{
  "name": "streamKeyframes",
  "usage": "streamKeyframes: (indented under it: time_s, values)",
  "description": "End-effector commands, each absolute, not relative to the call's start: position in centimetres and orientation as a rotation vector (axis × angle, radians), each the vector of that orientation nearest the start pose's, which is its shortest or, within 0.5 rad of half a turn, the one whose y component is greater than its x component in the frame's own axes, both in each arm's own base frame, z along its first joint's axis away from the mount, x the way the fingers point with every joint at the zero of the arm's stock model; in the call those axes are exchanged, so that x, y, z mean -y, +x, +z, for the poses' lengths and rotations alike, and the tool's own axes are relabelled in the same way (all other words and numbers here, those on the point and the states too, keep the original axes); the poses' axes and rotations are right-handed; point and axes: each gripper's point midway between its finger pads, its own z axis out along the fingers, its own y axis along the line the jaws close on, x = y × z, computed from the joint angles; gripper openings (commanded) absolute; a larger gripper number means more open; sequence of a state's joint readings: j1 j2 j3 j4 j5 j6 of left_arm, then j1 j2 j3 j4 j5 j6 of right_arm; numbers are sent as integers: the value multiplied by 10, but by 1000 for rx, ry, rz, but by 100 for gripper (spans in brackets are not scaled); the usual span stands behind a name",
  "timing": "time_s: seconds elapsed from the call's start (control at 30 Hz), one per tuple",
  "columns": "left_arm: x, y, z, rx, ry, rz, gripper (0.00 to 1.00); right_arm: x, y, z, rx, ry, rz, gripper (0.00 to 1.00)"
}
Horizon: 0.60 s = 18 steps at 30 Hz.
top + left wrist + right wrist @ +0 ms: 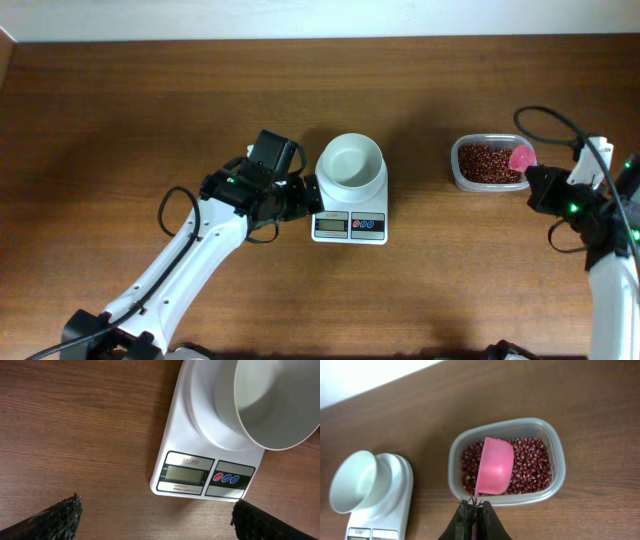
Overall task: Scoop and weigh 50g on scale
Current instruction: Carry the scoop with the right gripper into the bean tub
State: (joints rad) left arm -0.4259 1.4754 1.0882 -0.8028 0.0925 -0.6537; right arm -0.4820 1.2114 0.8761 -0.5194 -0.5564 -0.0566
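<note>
Step in hand: scooping, nothing weighed yet.
- Right end effector (474, 506) clamped narrow on handle of pink spoon (495, 465); spoon cup over beans (532, 462) in clear tub (559, 455), right side of desk (120, 100).
- Left end effector (303, 196) spread wide, empty, just beside scale (350, 205).
- Scale bowl (349, 160) empty; display (183, 476) unreadable.
- Beans: small, dark red-brown, loose, shallow layer.

Next, by judgement: dip spoon, lift level, carry left to bowl, tip slowly.

Open lane over bare brown wooden table (420, 120) between small white digital scale (350, 226) and clear plastic tub (456, 170) of red-brown beans (485, 163). Tub mouth partly covered by pink plastic measuring spoon (522, 157); scale's left edge crowded by wide-open left gripper (305, 197).
</note>
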Motion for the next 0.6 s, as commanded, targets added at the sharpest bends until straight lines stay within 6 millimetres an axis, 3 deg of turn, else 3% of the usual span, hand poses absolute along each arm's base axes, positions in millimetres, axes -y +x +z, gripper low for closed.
streamKeyframes:
  time_s: [0.0,0.1,0.23,0.4,0.5,0.57]
  values:
    - [151,301,116,-2802,-280,-385,99,80,344,152,-2313,242,393,4]
    - [151,301,116,-2802,-280,-385,99,79,358,149,-2298,144,345,4]
    - [151,301,116,-2802,-280,-385,99,73,368,123,-2396,65,147,4]
    - [151,301,116,-2802,-280,-385,99,90,365,111,-2448,111,-4,4]
    - [151,301,116,-2802,-280,-385,100,88,363,92,-2502,119,24,4]
    - [151,301,116,-2802,-280,-385,99,71,364,90,-2498,82,157,4]
